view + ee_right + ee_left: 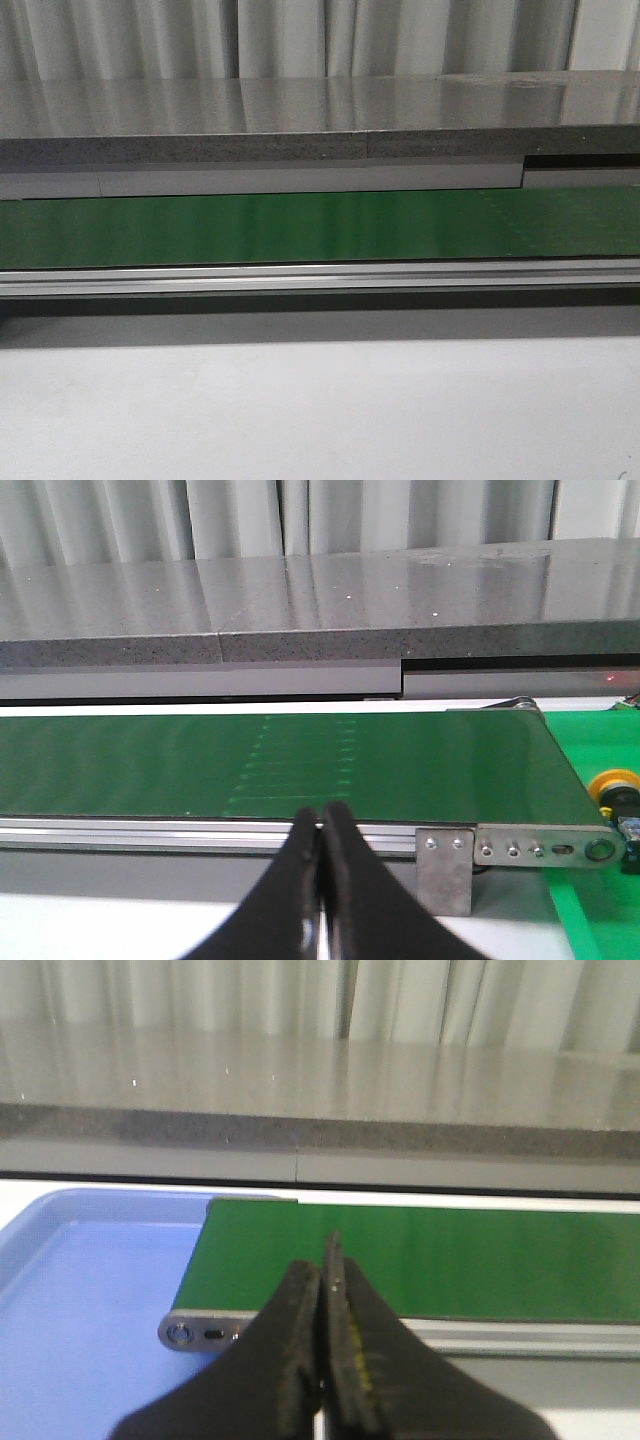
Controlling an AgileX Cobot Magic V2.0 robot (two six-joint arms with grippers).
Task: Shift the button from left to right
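The button (614,785) shows only in the right wrist view, at the frame's edge: a round yellow-orange cap on a dark body with a blue mark. It sits on a green surface (590,920) just past the end of the green conveyor belt (250,765). My right gripper (322,817) is shut and empty, in front of the belt's metal rail and well apart from the button. My left gripper (325,1260) is shut and empty, in front of the belt's other end (420,1260). Neither gripper shows in the front view.
A blue tray (70,1290) lies beside and under the belt's left end. The belt (320,225) runs across the front view with a metal rail (320,277) along its near side. A grey stone-like ledge (320,115) and curtains stand behind. A metal bracket (445,865) hangs at the belt's right end.
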